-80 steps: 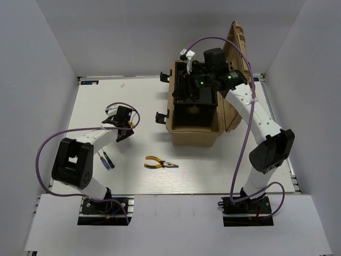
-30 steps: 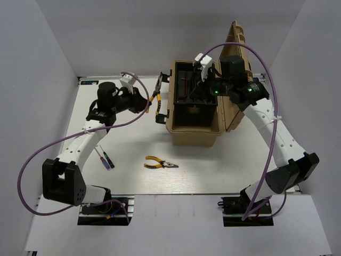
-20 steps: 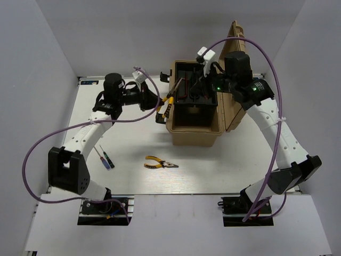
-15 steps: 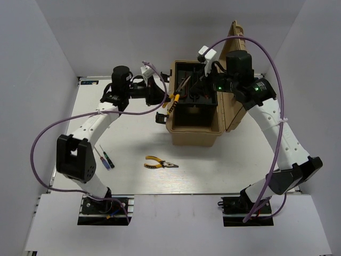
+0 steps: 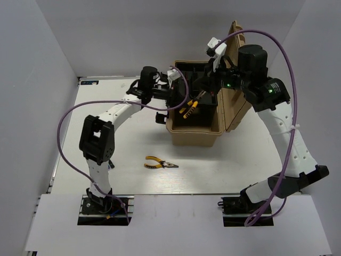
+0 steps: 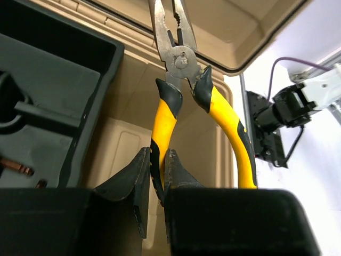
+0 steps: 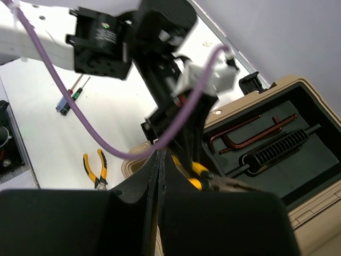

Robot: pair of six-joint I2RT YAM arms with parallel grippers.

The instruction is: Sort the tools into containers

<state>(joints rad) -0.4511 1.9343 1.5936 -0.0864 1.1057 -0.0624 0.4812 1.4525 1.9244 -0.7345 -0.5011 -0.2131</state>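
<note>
My left gripper (image 5: pixel 180 101) is shut on one handle of yellow-handled pliers (image 5: pixel 190 107) and holds them over the open tan toolbox (image 5: pixel 194 136). In the left wrist view the left gripper (image 6: pixel 156 154) pinches the left handle of the pliers (image 6: pixel 162 120), whose steel nose points toward the raised lid (image 6: pixel 229 26). My right gripper (image 7: pixel 160 154) is shut with nothing in it, above the box's far right side. L-shaped hex keys (image 7: pixel 242 137) lie in the black inner tray (image 7: pixel 298 160).
A second pair of yellow pliers (image 5: pixel 160 163) lies on the white table in front of the box. Two small screwdrivers (image 7: pixel 69 98) lie at the left near my left arm. The lid (image 5: pixel 237 101) stands upright on the box's right. White walls enclose the table.
My left arm has swung right with the pliers, from beside the box's left wall to over its open inside. The right arm has lifted and drawn back to the right.
</note>
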